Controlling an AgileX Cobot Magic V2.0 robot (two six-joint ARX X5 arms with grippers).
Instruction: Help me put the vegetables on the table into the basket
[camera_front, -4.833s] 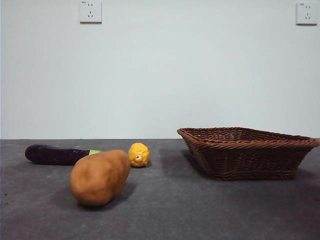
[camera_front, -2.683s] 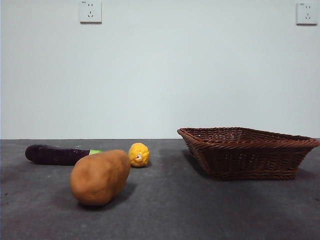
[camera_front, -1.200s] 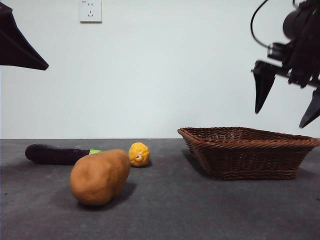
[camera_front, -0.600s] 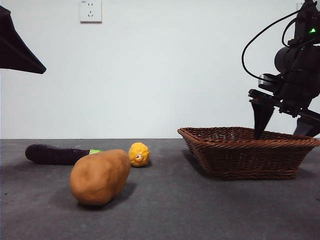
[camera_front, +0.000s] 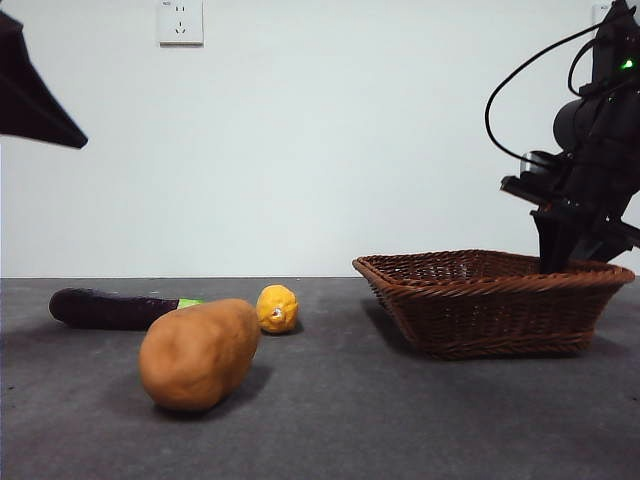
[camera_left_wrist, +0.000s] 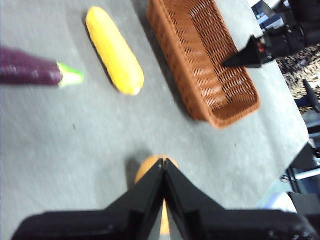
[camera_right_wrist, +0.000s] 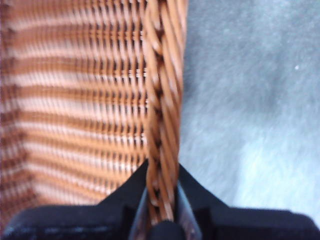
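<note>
Wicker basket (camera_front: 495, 302) sits on the dark grey worktop (camera_front: 350, 420), and we see the right pincer (camera_right_wrist: 161, 200) clamped on its braided rim at the right side. On the worktop well apart from the basket lie a potato (camera_front: 198, 353), a purple eggplant (camera_front: 110, 308) with a green stem, and a long yellow vegetable (camera_left_wrist: 114, 49), end-on in the front view. We see the left pincer (camera_left_wrist: 164, 172) pressed together, holding nothing, high above the potato.
</note>
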